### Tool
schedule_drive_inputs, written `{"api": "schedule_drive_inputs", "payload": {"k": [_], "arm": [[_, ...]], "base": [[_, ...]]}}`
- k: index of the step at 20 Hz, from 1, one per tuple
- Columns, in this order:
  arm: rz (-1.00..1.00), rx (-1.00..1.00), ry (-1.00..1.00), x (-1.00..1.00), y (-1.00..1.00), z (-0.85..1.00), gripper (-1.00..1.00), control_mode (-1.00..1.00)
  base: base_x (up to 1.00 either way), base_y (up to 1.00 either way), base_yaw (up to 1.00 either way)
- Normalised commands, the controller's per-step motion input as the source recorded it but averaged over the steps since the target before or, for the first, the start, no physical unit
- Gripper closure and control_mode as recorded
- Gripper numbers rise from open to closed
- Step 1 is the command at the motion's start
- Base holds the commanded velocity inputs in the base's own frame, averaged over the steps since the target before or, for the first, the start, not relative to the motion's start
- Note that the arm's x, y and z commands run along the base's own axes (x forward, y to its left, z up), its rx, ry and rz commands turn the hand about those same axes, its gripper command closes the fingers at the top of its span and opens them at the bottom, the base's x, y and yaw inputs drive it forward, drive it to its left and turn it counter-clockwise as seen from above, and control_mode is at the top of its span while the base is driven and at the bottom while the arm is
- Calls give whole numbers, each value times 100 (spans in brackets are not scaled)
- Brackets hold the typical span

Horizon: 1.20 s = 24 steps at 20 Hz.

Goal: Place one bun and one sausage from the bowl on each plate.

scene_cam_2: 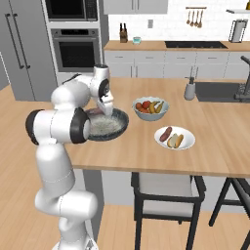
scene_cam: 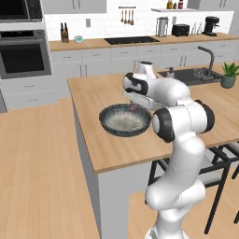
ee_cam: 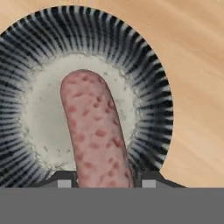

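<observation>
Gripper [ee_cam: 104, 183] is above the bowl [ee_cam: 148, 74], jaws closed on the sausage [ee_cam: 94, 135]: in the hand view the two dark finger tips [ee_cam: 65, 180] sit tight on either side of its near end, and the sausage runs away from them over the bowl's pale speckled middle. The sausage is lifted off the bowl floor.

Left base view: bowl [scene_cam: 108, 122] sits on the wooden island counter [scene_cam: 98, 149], close to its near edge, with the arm's wrist bent down over the bowl's far-right rim.

Right base view: gripper [scene_cam_2: 105, 110] points down into the bowl [scene_cam_2: 121, 125]. Right of the bowl, near but apart, stands a pale fruit bowl [scene_cam_2: 151, 114] with red and yellow fruit. Front-right of the bowl, further off, is the white plate [scene_cam_2: 190, 141], already carrying a second sausage [scene_cam_2: 166, 134] and a bun [scene_cam_2: 176, 140] lying side by side, touching. Behind the fruit bowl, well away from the dark bowl, is a grey soap bottle [scene_cam_2: 189, 90] beside the sink [scene_cam_2: 215, 91].
</observation>
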Motion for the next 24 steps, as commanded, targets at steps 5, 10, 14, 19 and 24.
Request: {"api": "schedule_drive_inputs", "payload": {"k": [5,10,14,19,24], "arm": [[-39,13,3,-100,-20,36,100,-100],[-41,1,0,-100,0,-7,100,-100],[-16,0,1,-50,0,16,100,-100],[-1,0,0,-15,0,11,100,-100],[0,0,0,0,0,0,100,100]], "base": [[0,0,0],[0,0,0],[0,0,0],[0,0,0],[-31,-29,-4]]}}
